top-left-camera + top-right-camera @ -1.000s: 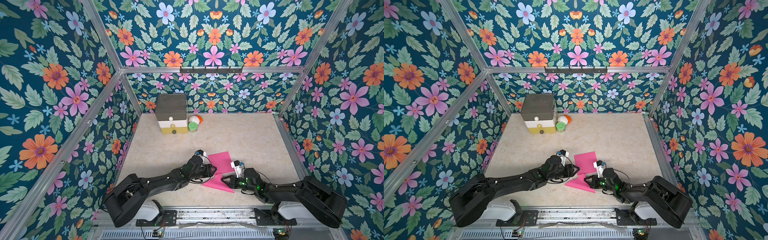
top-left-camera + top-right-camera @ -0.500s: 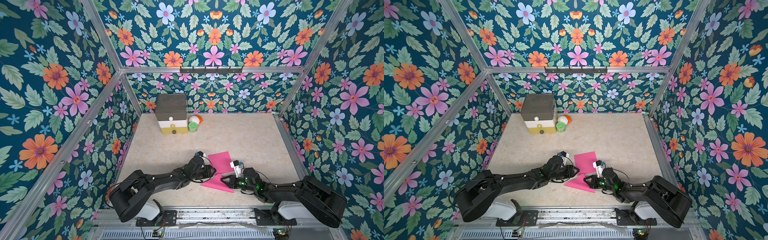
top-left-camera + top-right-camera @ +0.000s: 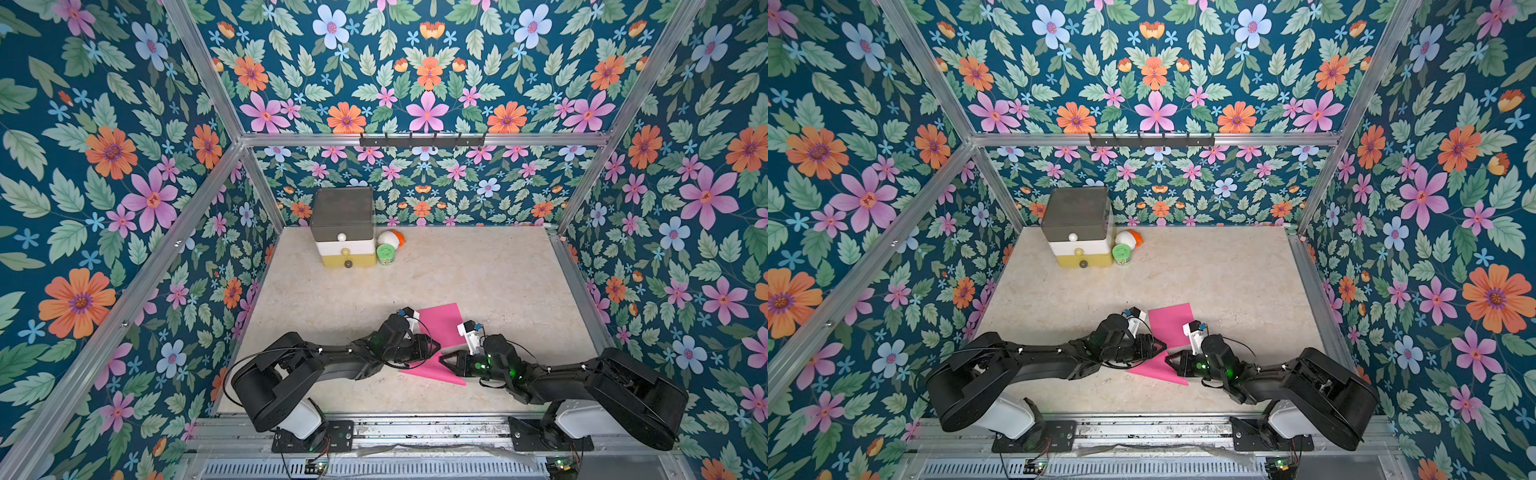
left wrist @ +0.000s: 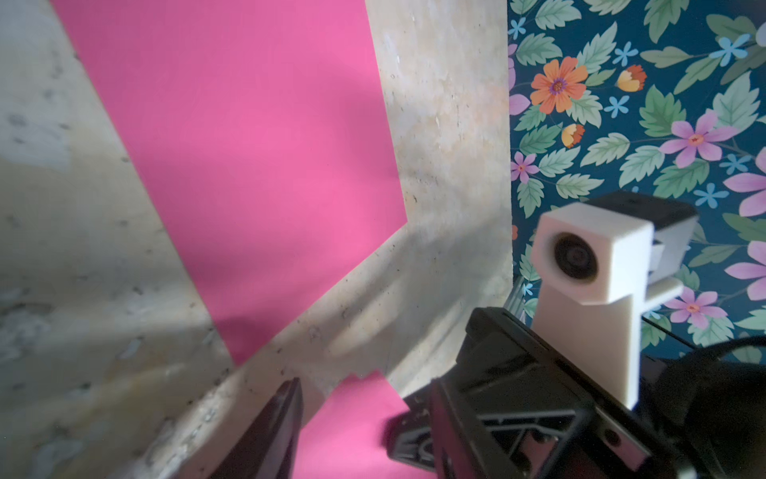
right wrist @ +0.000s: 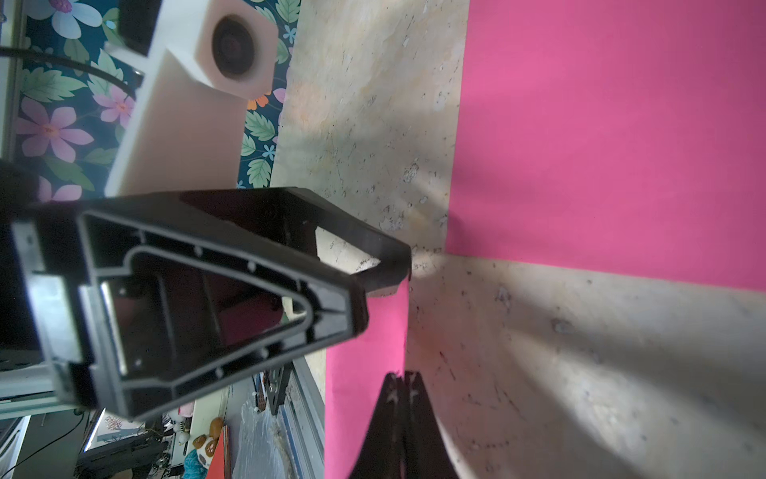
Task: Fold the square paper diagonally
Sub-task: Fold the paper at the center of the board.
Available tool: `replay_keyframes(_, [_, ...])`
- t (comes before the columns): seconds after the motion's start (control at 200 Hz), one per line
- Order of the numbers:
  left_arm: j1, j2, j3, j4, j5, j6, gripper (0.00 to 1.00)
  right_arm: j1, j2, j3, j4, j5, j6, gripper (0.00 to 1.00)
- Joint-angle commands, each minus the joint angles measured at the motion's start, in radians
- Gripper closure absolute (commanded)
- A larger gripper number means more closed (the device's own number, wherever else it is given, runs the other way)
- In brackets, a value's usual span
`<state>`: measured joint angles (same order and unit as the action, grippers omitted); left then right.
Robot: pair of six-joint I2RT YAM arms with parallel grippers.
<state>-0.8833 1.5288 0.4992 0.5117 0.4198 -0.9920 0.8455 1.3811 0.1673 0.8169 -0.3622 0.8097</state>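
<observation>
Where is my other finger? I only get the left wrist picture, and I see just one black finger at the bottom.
Observer: The right wrist view shows the whole left gripper. It has two fingers, and they stand apart.
Child: Is anything shut, then?
Observer: Yes, the right gripper. In that same view its fingertips are pressed together, right at the edge of the pink paper.
Child: What else is out there?
Observer: In both top views a small chest of drawers stands at the far end, with a green-lidded jar right beside it.
</observation>
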Motion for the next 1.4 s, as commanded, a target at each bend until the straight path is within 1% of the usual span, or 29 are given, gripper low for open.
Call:
replay_keyframes(0.0, [0.001,0.004,0.000,0.061,0.046,-0.006,0.45,0.004,0.001,0.006,0.002,-0.006,-0.020,1.00])
replay_keyframes(0.11, [0.021,-0.046,0.002,0.032,0.053,0.013,0.46,0.004,-0.023,0.001,0.001,-0.012,-0.020,1.00])
replay_keyframes(0.2, [0.078,-0.129,-0.005,-0.044,0.048,0.043,0.45,0.004,-0.066,-0.015,0.000,-0.016,-0.010,1.00])
replay_keyframes(0.3, [0.140,-0.210,-0.004,-0.149,0.053,0.104,0.42,-0.003,-0.144,-0.037,0.009,-0.039,0.006,1.00])
replay_keyframes(0.41, [0.165,-0.267,-0.004,-0.180,0.124,0.157,0.36,-0.020,-0.264,-0.034,-0.039,-0.104,0.012,1.00])
replay_keyframes(0.48, [0.165,-0.285,-0.005,-0.148,0.224,0.178,0.33,-0.042,-0.341,-0.024,-0.083,-0.166,0.016,1.00])
replay_keyframes(0.53, [0.165,-0.301,-0.011,-0.122,0.275,0.179,0.30,-0.053,-0.393,-0.011,-0.119,-0.208,0.016,1.00])
replay_keyframes(0.585, [0.165,-0.330,-0.020,-0.077,0.330,0.169,0.16,-0.056,-0.447,0.010,-0.177,-0.240,0.010,1.00])
replay_keyframes(0.61, [0.165,-0.345,-0.022,-0.060,0.349,0.162,0.13,-0.056,-0.467,0.022,-0.208,-0.249,0.005,1.00])
replay_keyframes(0.68, [0.164,-0.405,-0.032,-0.013,0.379,0.146,0.10,-0.057,-0.513,0.047,-0.273,-0.265,-0.004,1.00])
replay_keyframes(0.735, [0.165,-0.452,-0.037,0.000,0.379,0.143,0.08,-0.057,-0.540,0.059,-0.312,-0.264,-0.010,1.00])
replay_keyframes(0.825, [0.163,-0.489,-0.024,-0.060,0.353,0.170,0.06,-0.058,-0.565,0.075,-0.361,-0.247,-0.021,1.00])
replay_keyframes(0.9, [0.160,-0.472,-0.026,-0.084,0.353,0.175,0.08,-0.059,-0.561,0.074,-0.345,-0.250,-0.011,1.00])
replay_keyframes(0.985, [0.149,-0.441,-0.046,-0.049,0.360,0.156,0.16,-0.059,-0.540,0.065,-0.294,-0.266,0.009,1.00])
replay_keyframes(1.13, [0.129,-0.425,-0.060,-0.022,0.345,0.148,0.21,-0.059,-0.521,0.058,-0.212,-0.304,0.048,1.00])
replay_keyframes(1.225, [0.118,-0.425,-0.062,0.043,0.377,0.130,0.27,-0.059,-0.518,0.071,-0.216,-0.325,0.051,1.00])
replay_keyframes(1.31, [0.108,-0.428,-0.062,0.083,0.405,0.120,0.35,-0.059,-0.517,0.088,-0.243,-0.334,0.044,1.00])
replay_keyframes(1.36, [0.104,-0.430,-0.062,0.087,0.410,0.118,0.37,-0.059,-0.520,0.095,-0.250,-0.339,0.041,1.00])
replay_keyframes(1.395, [0.104,-0.432,-0.064,0.091,0.412,0.115,0.40,-0.059,-0.522,0.099,-0.257,-0.339,0.038,1.00])
